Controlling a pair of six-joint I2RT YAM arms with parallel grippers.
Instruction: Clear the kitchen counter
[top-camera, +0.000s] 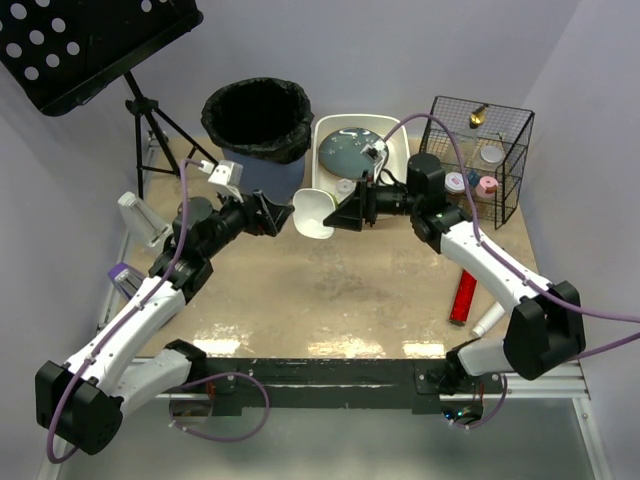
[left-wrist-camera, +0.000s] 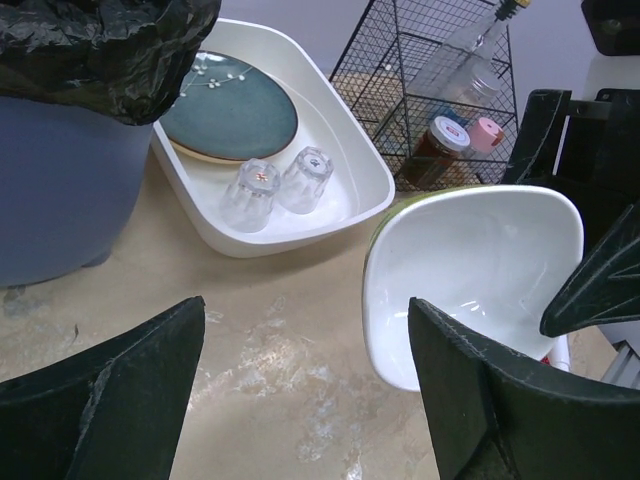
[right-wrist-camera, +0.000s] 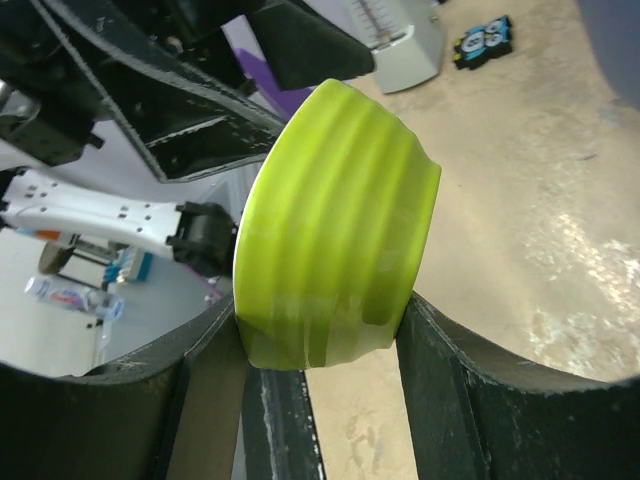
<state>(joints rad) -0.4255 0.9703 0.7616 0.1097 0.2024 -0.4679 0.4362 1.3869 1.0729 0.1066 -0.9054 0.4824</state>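
Note:
The beige mottled kitchen counter (top-camera: 330, 290) fills the middle. My right gripper (top-camera: 345, 212) is shut on a bowl (top-camera: 313, 213), lime green outside and white inside. It holds the bowl on its side above the counter's far middle. In the right wrist view the bowl (right-wrist-camera: 335, 230) sits between my right gripper's (right-wrist-camera: 320, 340) two fingers. My left gripper (top-camera: 280, 215) is open and empty, just left of the bowl. In the left wrist view the bowl's white inside (left-wrist-camera: 470, 270) faces my left gripper (left-wrist-camera: 305, 390), close to its right finger.
A white tub (top-camera: 400, 150) at the back holds a teal plate (top-camera: 347, 152) and two glasses (left-wrist-camera: 280, 185). A black-lined bin (top-camera: 258, 120) stands to its left, a wire basket (top-camera: 478, 150) with jars to its right. A red tube (top-camera: 464, 296) lies front right.

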